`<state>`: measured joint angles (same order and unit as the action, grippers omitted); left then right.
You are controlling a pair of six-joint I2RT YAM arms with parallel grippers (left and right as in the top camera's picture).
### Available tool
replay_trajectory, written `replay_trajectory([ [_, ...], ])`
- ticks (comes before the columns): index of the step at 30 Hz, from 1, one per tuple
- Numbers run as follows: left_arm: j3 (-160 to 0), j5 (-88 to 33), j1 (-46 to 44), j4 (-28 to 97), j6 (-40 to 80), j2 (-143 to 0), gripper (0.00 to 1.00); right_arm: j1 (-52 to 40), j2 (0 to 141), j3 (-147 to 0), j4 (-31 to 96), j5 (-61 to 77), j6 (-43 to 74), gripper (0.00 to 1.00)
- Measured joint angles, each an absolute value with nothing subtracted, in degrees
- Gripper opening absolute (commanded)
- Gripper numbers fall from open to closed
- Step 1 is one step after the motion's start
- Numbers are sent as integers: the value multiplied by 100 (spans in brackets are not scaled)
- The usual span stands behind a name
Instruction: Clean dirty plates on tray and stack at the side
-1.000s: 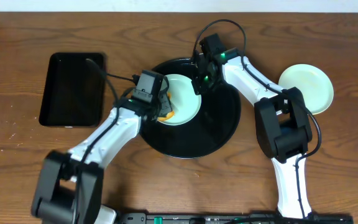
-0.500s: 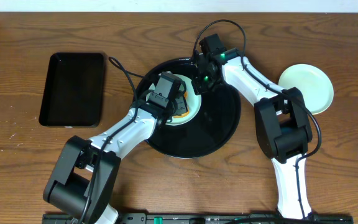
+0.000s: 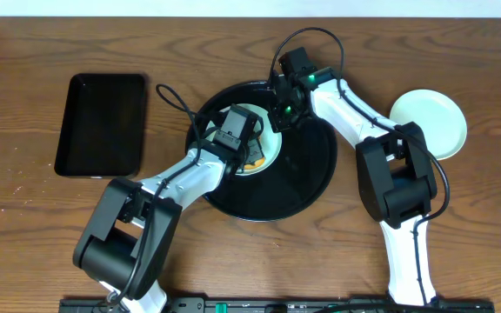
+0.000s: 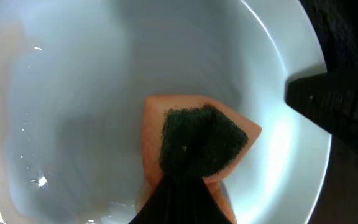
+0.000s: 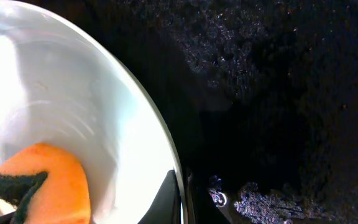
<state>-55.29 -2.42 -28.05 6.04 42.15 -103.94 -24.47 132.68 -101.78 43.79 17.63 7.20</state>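
Overhead, the mint plate [image 3: 268,149] lay inside the rim of the round black tray [image 3: 307,178], on its far part toward the left arm's side. The left gripper [image 3: 237,137] hung over the plate's middle, its jaws closed narrow on an orange sponge [image 3: 252,159] with a dark green scouring face. From the left wrist I could see that sponge pressed against the plate's wet, glossy bowl, green side up. The right gripper [image 3: 283,115] sat at the plate's edge nearer the tray's middle. From the right wrist its fingers were pinched tight on the rim, one inside the plate and one outside over the tray. A second plate [image 3: 429,122] rested on the wooden table [image 3: 24,226], well apart from the tray on the right arm's side. A rectangular tray [image 3: 103,124], also black, lay off the opposite side.
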Motion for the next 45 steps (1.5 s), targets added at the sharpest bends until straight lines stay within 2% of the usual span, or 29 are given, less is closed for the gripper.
replay_trajectory([
  [9,-5714,923,-2950,1507,3822,-10403,7,-2447,13268,-10178,4379,1761,720,1],
  [20,-5682,2681,-2930,1599,2915,-10311,7,-2447,13266,-10178,4379,1761,720,1],
  [26,-5680,3341,-2897,1592,2753,-9581,8,-2449,13266,-10180,4388,1761,729,1],
  [31,-5680,3387,-2893,1780,2893,-9006,8,-2449,13264,-10326,4751,1706,864,1],
  [36,-5671,2812,-2893,2021,3179,-8910,8,-2482,13021,-10431,5201,1153,875,1],
  [45,-5520,1758,-2893,2082,3317,-8919,8,-2613,10803,-10818,5452,-937,338,1],
])
